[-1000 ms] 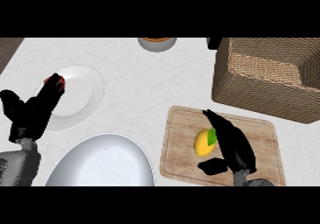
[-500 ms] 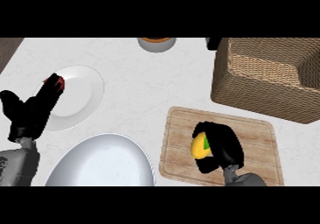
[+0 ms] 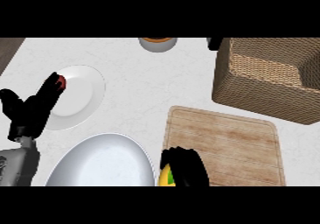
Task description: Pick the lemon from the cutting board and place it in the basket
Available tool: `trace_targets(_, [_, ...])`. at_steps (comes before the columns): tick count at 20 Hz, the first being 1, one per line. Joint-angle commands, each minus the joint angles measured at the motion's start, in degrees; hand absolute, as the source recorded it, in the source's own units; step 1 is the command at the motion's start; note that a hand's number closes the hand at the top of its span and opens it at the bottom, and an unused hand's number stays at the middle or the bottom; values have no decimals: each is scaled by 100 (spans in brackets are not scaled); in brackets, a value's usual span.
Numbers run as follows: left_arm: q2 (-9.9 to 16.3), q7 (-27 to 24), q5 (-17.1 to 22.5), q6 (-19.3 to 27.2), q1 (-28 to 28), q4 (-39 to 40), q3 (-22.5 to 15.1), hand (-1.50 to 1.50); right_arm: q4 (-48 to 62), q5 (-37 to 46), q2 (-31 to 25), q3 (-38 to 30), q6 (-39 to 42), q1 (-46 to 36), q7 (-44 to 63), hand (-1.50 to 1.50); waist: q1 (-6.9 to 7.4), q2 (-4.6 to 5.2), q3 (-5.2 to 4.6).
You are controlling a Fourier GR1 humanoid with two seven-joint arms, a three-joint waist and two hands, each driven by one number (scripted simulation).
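Yellow lemon (image 3: 166, 177) | R hand (image 3: 186, 168) curled round it | L hand (image 3: 32, 109) fingers straight, holding nothing

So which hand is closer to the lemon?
Right. The right hand has its fingers curled around the lemon at the cutting board's lower left corner. The left hand rests far off, by the small plate.

basket (image 3: 266, 83): you see coarse woven wicker, matt
cutting board (image 3: 227, 144): your pale wood, grained, grooved
plate (image 3: 82, 94): smooth white, faint sheen
surface (image 3: 156, 83): light, speckled stone look
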Motion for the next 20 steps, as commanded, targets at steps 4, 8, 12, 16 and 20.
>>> trace_targets(4, [-3,21,56,-90,248,-205,44,0,-381,-277,81,1482,-885,375,736,150,-13,22,19])
trace_targets(8, [-55,192,88,-74,279,-419,-27,0,-1177,-709,82,1790,-1997,347,495,150,14,1,25])
trace_targets(12, [-113,48,18,52,140,-149,22,0,-1666,-514,80,1723,-2576,-119,335,150,-40,6,19])
trace_targets(16, [13,248,-27,17,-11,-53,20,0,-2262,163,73,1790,-2595,-262,1080,150,-156,-29,11])
trace_targets(20, [-36,204,10,42,151,-199,51,0,-2408,426,69,1372,-2277,-501,1496,150,-129,-27,8])
